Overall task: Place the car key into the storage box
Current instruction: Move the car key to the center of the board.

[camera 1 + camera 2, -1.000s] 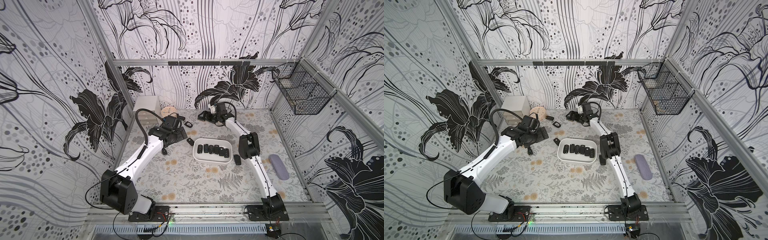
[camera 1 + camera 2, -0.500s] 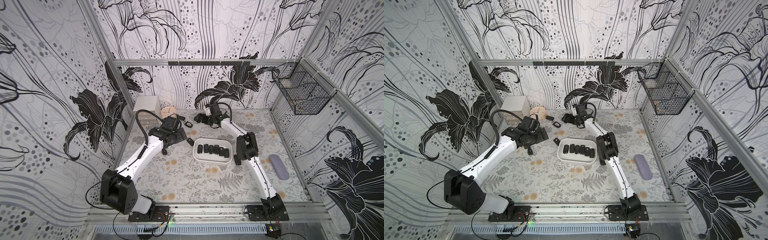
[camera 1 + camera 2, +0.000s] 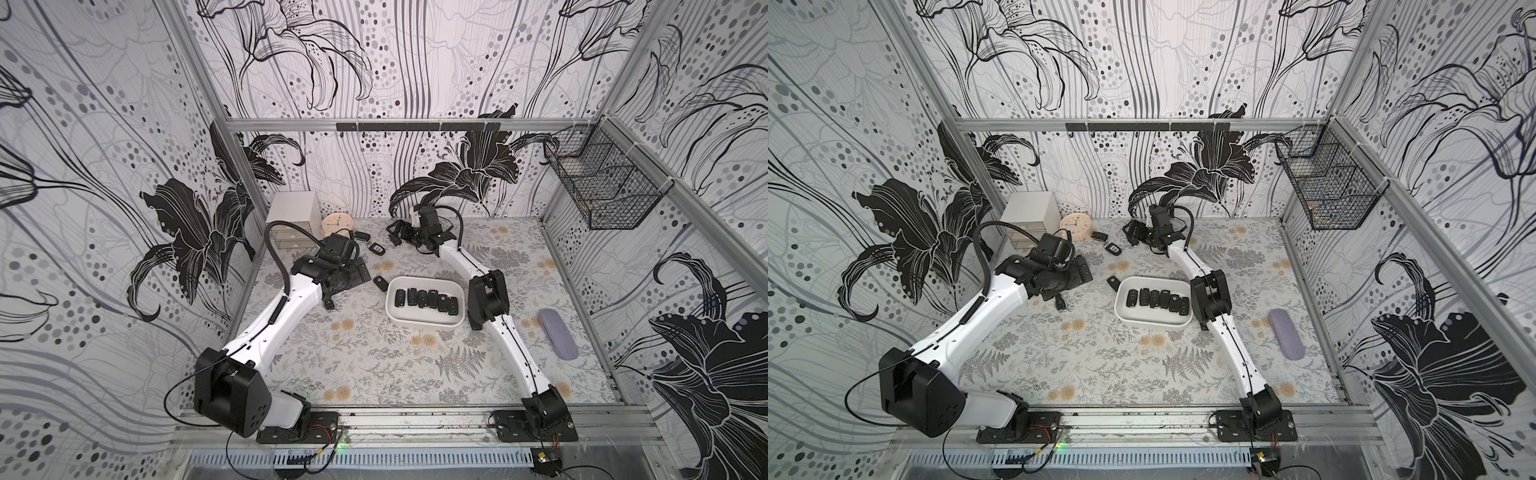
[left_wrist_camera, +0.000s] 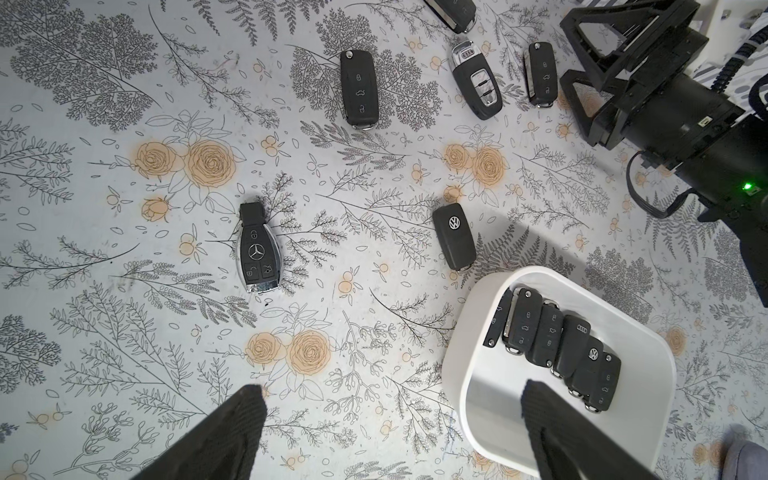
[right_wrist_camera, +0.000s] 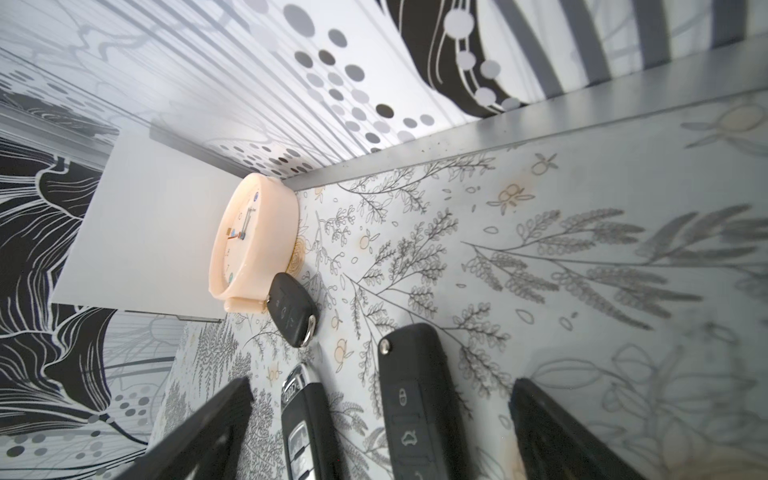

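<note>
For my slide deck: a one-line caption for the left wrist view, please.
Open left gripper hovers over loose car keys on the floral table, beside the storage box holding a row of keys.

Counting now — six key fobs (image 4: 550, 336) are lying in one storage box (image 4: 482, 399), and seven loose fobs (image 4: 255, 249) are sitting on the worktop (image 4: 124, 187), making thirteen. Also showing up: one clock (image 3: 337, 223), one drawer cabinet (image 3: 291, 205), one wire basket (image 3: 602, 191), one grey case (image 3: 557, 338) — plus two claws: left claw (image 4: 392, 388), right claw (image 5: 382, 382).

Merc star: chrome key (image 4: 254, 251); VW: blk key (image 4: 454, 237); Audi rings: silver key (image 4: 477, 83).
</note>
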Controlling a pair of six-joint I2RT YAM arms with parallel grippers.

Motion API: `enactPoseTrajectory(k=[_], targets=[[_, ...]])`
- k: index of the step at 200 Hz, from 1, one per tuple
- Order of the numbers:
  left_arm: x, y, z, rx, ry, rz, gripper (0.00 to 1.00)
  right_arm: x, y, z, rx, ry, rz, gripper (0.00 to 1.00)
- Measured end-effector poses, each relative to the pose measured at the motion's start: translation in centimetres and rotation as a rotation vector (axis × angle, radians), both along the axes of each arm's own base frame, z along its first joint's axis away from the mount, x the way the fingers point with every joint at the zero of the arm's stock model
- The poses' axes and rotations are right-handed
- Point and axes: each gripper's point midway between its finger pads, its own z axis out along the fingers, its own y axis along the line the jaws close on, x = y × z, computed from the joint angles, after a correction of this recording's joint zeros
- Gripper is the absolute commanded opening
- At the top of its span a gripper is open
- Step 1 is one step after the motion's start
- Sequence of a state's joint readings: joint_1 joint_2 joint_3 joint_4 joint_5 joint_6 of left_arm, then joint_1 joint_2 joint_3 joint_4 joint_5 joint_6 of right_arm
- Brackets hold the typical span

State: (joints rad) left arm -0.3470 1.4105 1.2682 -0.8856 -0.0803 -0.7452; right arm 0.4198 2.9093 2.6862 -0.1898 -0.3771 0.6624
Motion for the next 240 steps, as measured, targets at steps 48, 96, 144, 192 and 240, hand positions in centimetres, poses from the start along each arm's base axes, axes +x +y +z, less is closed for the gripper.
enactPoseTrajectory(k=[48, 96, 144, 192, 240], targets=[[-0.4, 0.1, -0.7, 0.002, 0.020, 0.004, 0.99, -3.0, 4.8, 0.1, 0.015, 0.001, 0.096, 1.00], [-0.8, 0.2, -1.0, 0.003, 0.027, 0.005, 0.99, -5.6, 8.4, -0.2, 0.021, 0.001, 0.175, 1.00], [-0.7, 0.6, -0.8, 0.004, 0.015, 0.011, 0.99, -6.9, 8.3, 0.0, -0.002, 0.030, 0.199, 1.00], [0.7, 2.0, -0.7, 0.012, -0.001, 0.043, 0.99, -8.4, 7.1, 1.6, -0.055, 0.064, 0.208, 1.00], [4.1, 2.8, -1.2, -0.001, -0.026, 0.056, 0.88, -10.4, 4.1, 7.7, -0.088, 0.044, 0.168, 1.00]])
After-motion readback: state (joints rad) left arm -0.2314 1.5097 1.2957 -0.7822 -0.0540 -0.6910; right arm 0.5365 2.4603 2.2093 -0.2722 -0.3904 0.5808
